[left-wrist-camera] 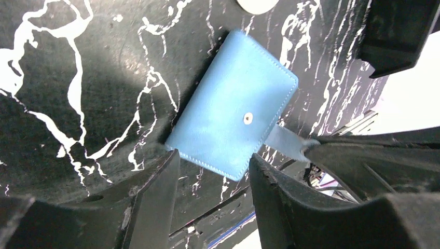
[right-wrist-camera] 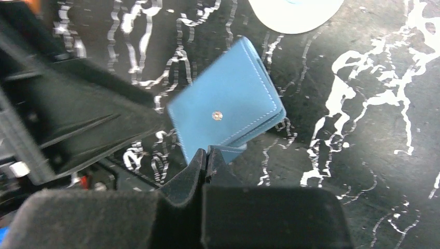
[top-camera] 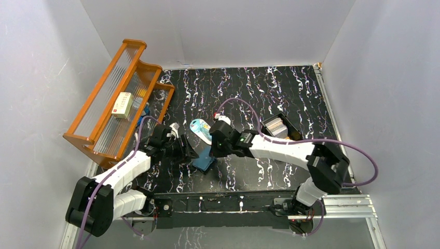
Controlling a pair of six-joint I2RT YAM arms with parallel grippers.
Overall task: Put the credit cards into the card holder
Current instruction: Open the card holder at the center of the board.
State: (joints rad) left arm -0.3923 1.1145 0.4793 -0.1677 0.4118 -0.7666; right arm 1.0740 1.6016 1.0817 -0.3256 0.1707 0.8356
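Right gripper [right-wrist-camera: 206, 154] pinches card holder [right-wrist-camera: 228, 109] | left gripper [left-wrist-camera: 214, 155] open | marbled table [top-camera: 290, 88] | grey walls [top-camera: 233, 31]

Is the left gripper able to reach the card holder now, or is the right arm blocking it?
Probably yes: the card holder lies just ahead of the left gripper, whose jaws stand open, with nothing between. The right gripper pinches only its flap at one side.

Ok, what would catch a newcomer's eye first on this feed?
The blue card holder dead centre, with both arms meeting over it: the right gripper is shut on its tab, the left gripper stands open at its edge. Then the orange rack at far left and the black box of credit cards at right.
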